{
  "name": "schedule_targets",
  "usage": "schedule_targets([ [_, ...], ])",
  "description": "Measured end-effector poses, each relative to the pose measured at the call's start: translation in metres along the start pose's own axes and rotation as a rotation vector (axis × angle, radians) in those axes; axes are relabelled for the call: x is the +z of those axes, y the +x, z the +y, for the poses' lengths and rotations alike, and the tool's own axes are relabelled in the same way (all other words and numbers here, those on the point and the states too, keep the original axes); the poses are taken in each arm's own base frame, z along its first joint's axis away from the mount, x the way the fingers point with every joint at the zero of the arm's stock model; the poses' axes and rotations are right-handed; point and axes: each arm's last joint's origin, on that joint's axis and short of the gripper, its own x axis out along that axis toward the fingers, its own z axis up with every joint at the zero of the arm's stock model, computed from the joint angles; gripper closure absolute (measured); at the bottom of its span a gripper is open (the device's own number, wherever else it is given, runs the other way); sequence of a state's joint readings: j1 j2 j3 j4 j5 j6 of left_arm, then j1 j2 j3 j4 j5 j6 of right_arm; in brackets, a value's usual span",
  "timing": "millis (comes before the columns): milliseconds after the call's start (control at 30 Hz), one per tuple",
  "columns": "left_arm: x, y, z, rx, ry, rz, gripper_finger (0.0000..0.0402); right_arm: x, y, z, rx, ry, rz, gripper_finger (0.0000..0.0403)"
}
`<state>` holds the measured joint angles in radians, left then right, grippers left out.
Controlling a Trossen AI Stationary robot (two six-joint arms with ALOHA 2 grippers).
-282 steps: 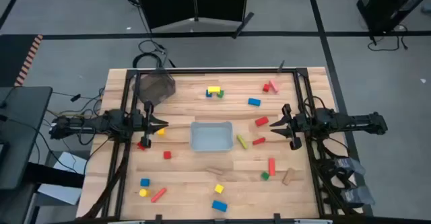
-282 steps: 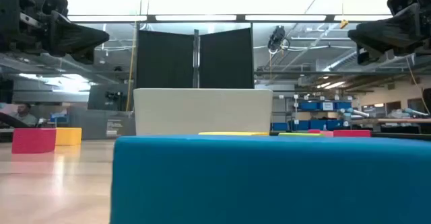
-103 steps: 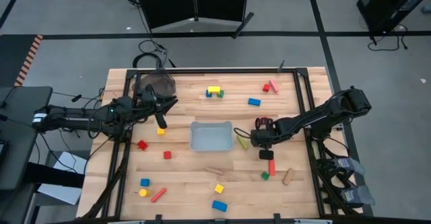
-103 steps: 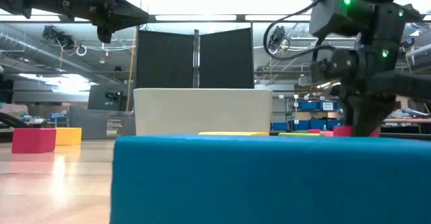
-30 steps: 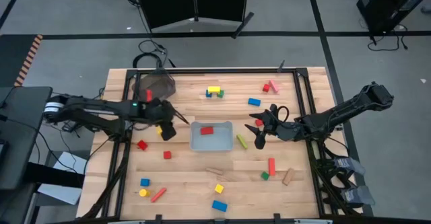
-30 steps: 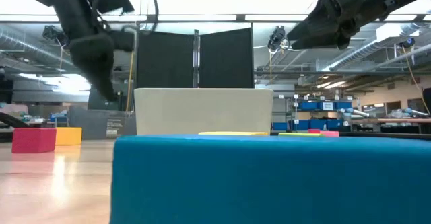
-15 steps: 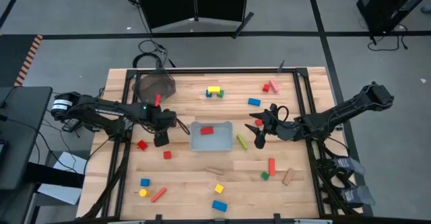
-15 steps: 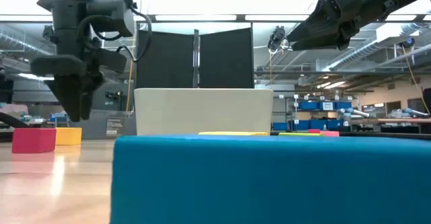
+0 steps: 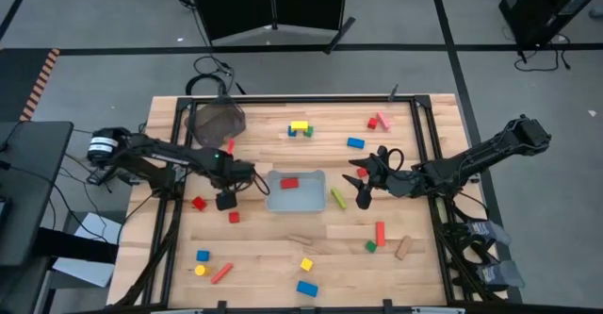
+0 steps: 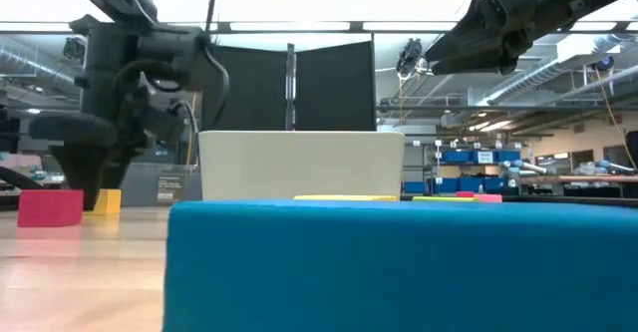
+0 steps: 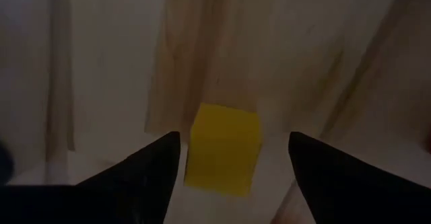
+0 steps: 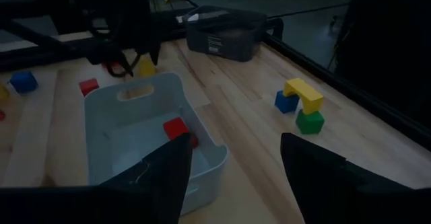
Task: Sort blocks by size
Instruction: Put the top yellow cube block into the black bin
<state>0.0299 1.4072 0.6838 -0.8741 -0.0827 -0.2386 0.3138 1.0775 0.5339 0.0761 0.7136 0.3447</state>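
Left wrist view has the yellow cube (image 11: 223,148) sitting on the desk (image 9: 283,239) between the left gripper (image 11: 232,160)'s spread-open jaws, just left of the tray (image 9: 296,190). If it drops off-center, a finger could clip the cube and shove it toward the tray wall. Desk left of it looks open. Right gripper (image 9: 363,180) hangs open-jawed beside the tray.

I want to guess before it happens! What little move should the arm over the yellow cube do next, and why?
Probably lower a little more and close. The left gripper is open, with its dark fingers on either side of the small yellow wooden cube, which sits on the wooden table beside the grey-blue rectangular tray. The right gripper waits open on the tray's other side.
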Motion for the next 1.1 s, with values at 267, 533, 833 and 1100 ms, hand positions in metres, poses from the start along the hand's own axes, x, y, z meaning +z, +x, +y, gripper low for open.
schedule_targets([
  [267,0.004,0.011,-0.003,-0.005,0.008,0.065,0.0158,0.0,0.0,0.0,0.0,-0.005,0.001,0.0166],
  [533,0.004,0.012,-0.003,-0.01,-0.005,0.062,0.0262,0.0,0.0,0.0,0.0,-0.008,0.002,0.0171],
  [833,0.004,-0.001,0.001,0.082,-0.04,0.086,0.0262,0.0,0.0,0.0,0.0,-0.014,0.003,0.0172],
  [1100,0.019,-0.072,0.022,0.169,-0.178,-0.214,0.0262,0.0,0.0,0.0,0.002,-0.026,-0.003,0.0173],
])
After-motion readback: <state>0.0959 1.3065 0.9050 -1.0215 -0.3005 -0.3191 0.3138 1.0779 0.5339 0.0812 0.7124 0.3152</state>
